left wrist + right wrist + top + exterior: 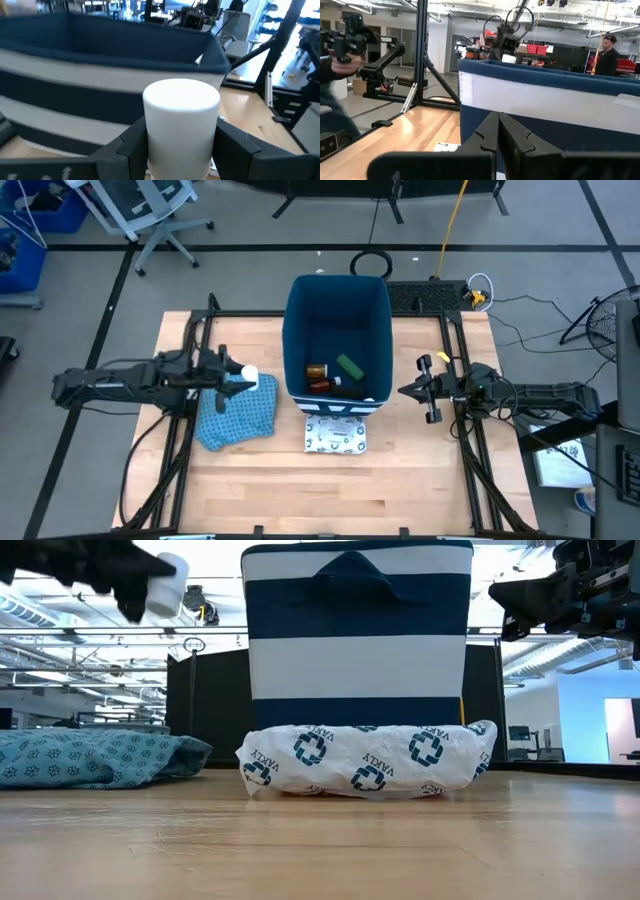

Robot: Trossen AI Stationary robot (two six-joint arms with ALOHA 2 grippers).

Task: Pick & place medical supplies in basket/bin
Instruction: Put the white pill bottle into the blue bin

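Left gripper (240, 380) clamps white bottle (249, 376), raised, just left of the bin (337, 290); bin lies rightward. Right gripper (418, 391) closed, empty.

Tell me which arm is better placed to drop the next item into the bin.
Left. Its pincer already grips a white cylindrical container beside the tall dark-blue fabric bin; the right pincer is shut and empty.
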